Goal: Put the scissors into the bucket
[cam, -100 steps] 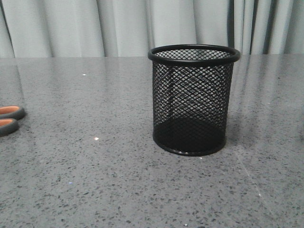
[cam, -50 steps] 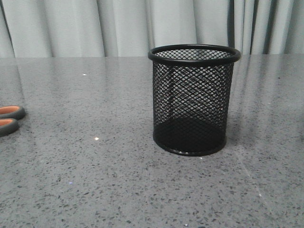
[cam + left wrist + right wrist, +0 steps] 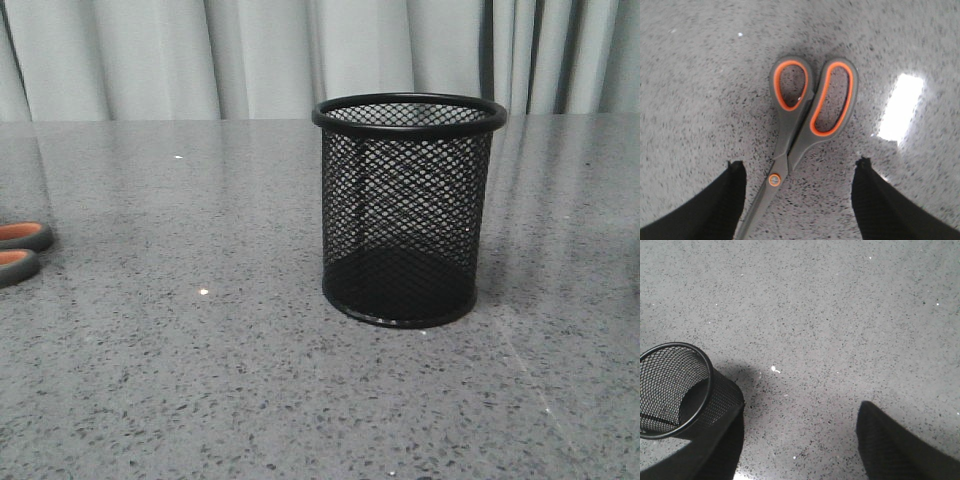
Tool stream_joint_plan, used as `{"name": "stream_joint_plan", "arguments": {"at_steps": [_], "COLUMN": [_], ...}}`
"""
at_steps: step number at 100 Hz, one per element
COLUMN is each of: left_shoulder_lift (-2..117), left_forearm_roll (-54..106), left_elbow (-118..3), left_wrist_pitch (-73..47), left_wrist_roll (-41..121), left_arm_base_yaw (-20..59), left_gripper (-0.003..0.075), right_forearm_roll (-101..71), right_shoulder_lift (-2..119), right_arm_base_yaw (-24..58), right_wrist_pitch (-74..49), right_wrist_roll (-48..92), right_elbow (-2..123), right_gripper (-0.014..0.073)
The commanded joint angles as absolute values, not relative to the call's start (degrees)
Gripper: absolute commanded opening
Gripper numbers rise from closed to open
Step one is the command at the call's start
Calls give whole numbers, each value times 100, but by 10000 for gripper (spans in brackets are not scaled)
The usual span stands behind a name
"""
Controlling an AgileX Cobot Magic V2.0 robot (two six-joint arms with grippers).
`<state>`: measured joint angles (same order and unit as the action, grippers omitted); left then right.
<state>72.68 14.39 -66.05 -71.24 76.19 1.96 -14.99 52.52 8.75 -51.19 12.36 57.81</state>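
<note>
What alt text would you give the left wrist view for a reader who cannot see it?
Closed scissors with grey handles lined in orange lie flat on a speckled grey table, between the two open black fingers of the left gripper, which touch nothing. A bright glare patch sits on the table beside the handles.

front view sits low, facing forward near the bucket (image 3: pixel 408 210); wrist views look steeply down, the left one sharing with it the scissors (image 3: pixel 800 125) at nine o'clock.
</note>
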Motion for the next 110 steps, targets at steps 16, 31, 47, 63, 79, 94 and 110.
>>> {"name": "stream_joint_plan", "arguments": {"at_steps": [16,31,47,63,79,94,110], "left_shoulder_lift": [7585,7825,8024,8272,8471,8550,8645], "left_forearm_roll": [1321,1182,800,511,517,538,550], "left_elbow": [-6792,-6792,-6792,-6792,-6797,-6797,-6806], "left_wrist_pitch": [-7306,-7306,-7306,-7306,-7306,-7221,-7030], "left_wrist_roll": [8178,8514,8514,8514,8524,8674,8688], "left_arm_base_yaw": [182,277,546,752,762,762,762], "left_gripper": [419,419,419,419,419,419,419], "right_forearm_roll": [-1563,-1563,-1552,-1540,-1528,-1528,-1528], "right_shoulder_lift": [5228,5228,5228,5228,5228,5228,5228], "right_arm_base_yaw": [896,921,1097,1195,1231,1231,1253], "right_wrist_pitch": [-4779,-4779,-4779,-4779,-4790,-4790,-4769], "right_wrist_roll": [1310,1310,1310,1310,1313,1313,1323], "right_elbow": [5973,5973,5973,5962,5962,5962,5962], "right_gripper": [436,436,436,436,436,436,436]}}
